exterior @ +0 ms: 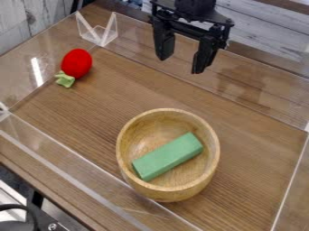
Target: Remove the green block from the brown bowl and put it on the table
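Claw (186, 52): black, pointing down, suspended above the far part of the worktop (241, 117). Its two fingers (161, 45) stand apart with clear space between them; nothing is gripped, so it is released. It is clear of the surface and well apart from every object.

Brown bowl (169, 154): wooden, round, upright, resting on the worktop nearer than the claw and slightly to its left. No contact with the claw.

Green block (168, 155): lying flat inside the bowl, long axis running diagonally from near left to far right. It sits on the bowl's floor, wholly within the rim.

Red ball (78, 61): on the worktop at the left, well apart from the bowl. A small green piece (64, 80) lies just beside it on the near side.

Clear plastic walls (97, 29): a transparent barrier edges the wood-grain worktop, with a folded corner visible at the far left.
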